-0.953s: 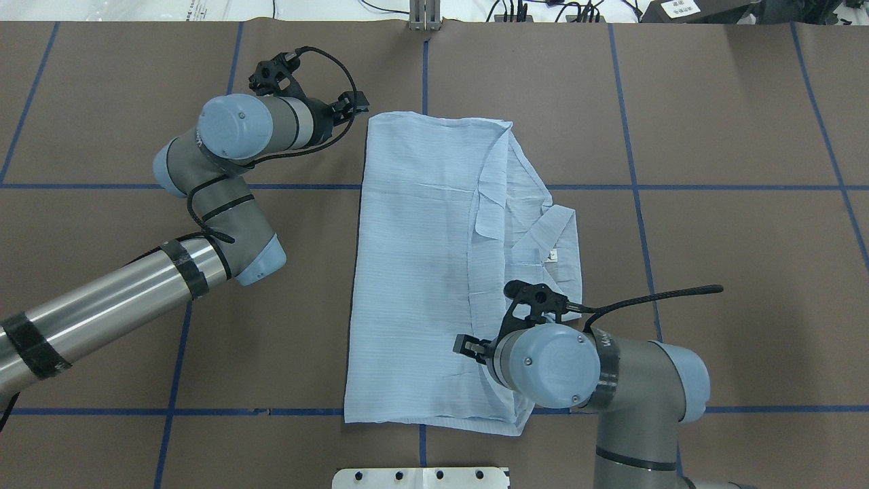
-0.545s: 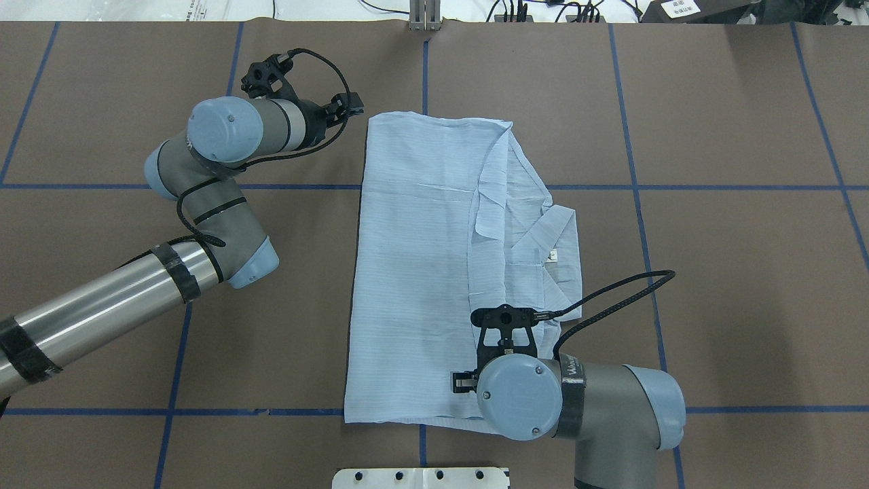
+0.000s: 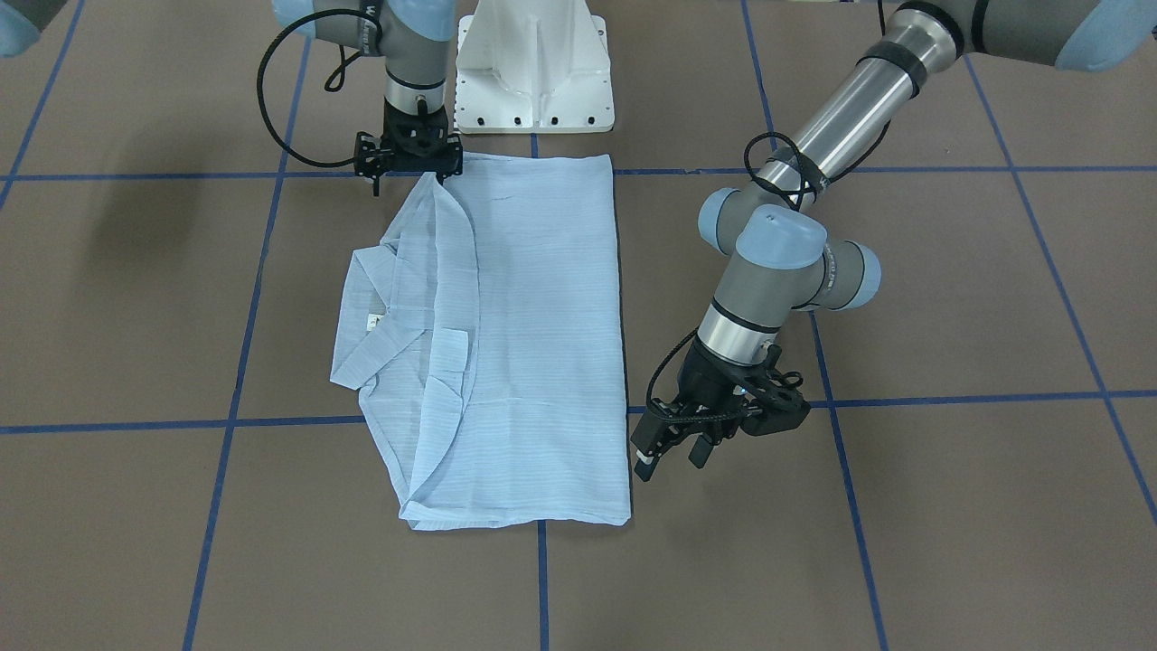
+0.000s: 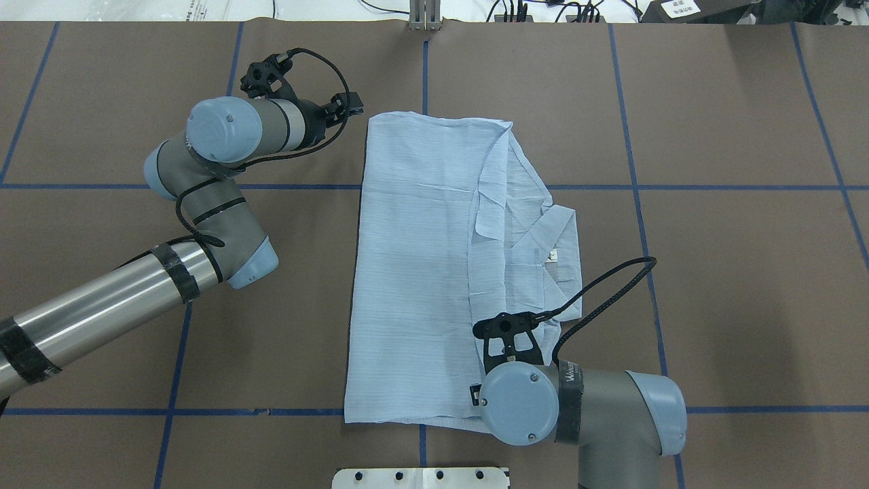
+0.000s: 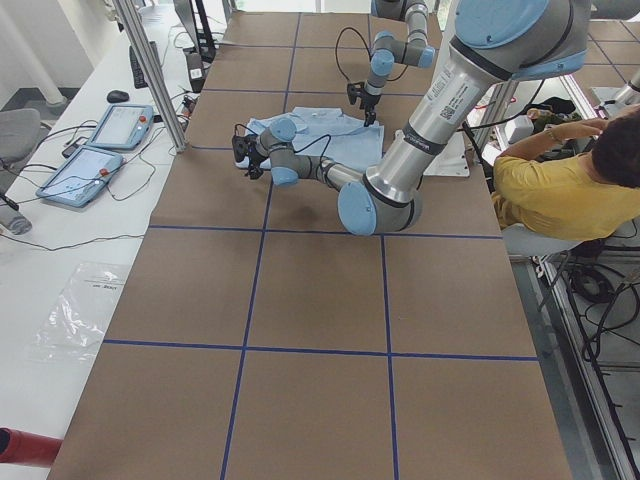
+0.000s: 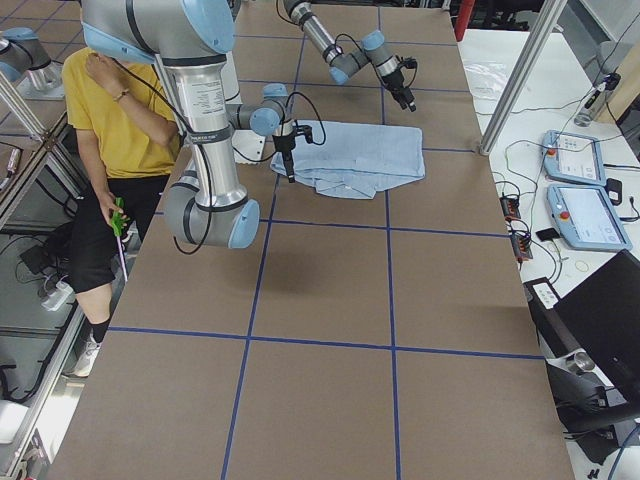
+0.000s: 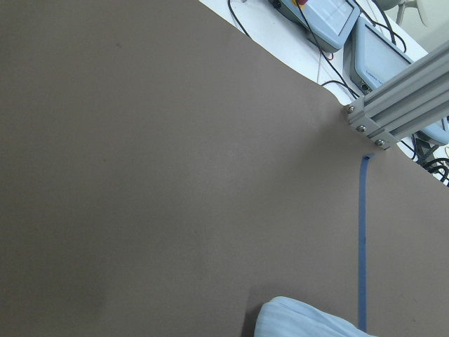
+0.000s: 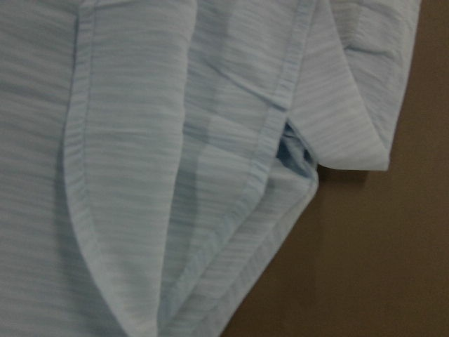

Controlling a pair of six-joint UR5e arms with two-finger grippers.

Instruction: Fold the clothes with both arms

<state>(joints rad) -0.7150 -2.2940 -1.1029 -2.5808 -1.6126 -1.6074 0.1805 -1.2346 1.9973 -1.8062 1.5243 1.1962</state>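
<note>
The light blue striped shirt (image 4: 421, 272) lies folded lengthwise on the brown table, with its collar and neck tag (image 4: 552, 255) on the right side. It also shows in the front view (image 3: 533, 344). My left gripper (image 3: 671, 459) is open and empty, just off the shirt's far left corner, and it shows in the overhead view (image 4: 349, 105). My right gripper (image 3: 409, 181) stands upright at the shirt's near right corner, with its fingers looking apart. My right wrist hides most of it from overhead (image 4: 475, 394). The right wrist view shows folded hems (image 8: 175, 140) and some of the table.
The white pedestal base (image 3: 533, 81) stands at the near table edge. An aluminium post (image 4: 424, 17) is at the far edge. A seated operator in yellow (image 5: 550, 190) is beside the table. Teach pendants (image 5: 100, 145) lie on the side bench. Blue tape lines (image 4: 475, 187) cross the table.
My right arm has drawn toward the shirt's near edge and its wrist has turned over the near right corner. My left arm shifted slightly left early on and then held still.
</note>
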